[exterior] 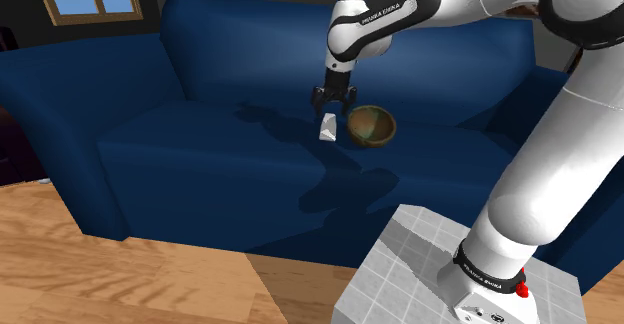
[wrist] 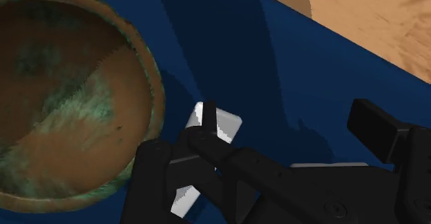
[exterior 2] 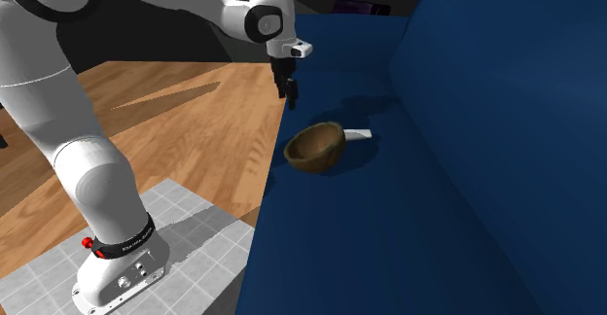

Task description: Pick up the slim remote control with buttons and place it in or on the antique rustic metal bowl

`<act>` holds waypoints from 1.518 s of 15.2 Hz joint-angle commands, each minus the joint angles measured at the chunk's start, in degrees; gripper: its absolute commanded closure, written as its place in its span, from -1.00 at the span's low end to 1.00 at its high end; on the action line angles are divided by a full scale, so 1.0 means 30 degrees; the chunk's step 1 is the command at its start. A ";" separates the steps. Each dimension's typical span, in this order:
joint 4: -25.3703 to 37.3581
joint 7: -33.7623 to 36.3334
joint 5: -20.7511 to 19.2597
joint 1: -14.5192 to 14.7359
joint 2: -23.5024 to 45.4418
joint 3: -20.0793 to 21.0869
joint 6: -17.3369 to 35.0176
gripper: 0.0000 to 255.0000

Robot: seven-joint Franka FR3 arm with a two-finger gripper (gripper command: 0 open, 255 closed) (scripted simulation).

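White remote (exterior: 327, 128) lies on blue sofa (exterior: 200, 162), just beside brown-green bowl (exterior: 371, 124), at its 9 o'clock in shoulder view. We see gripper (exterior: 335, 98) above remote, fingers spread, empty.

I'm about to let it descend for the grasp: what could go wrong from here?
The remote sits under one finger of the open gripper, not centred between the two; coming down, that finger could press on it instead of straddling it.
The remote lies close beside the bowl, so a finger may knock the bowl's rim.
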 commanded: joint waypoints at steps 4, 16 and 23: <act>0.2744 0.1756 -0.0149 -0.0568 0.3396 -0.0556 0.0728 -1.00; 0.8654 0.4759 0.0340 -0.1878 0.9747 -0.1994 0.1189 -1.00; 0.8277 0.4679 0.0473 -0.1984 1.0646 -0.1937 0.2461 -1.00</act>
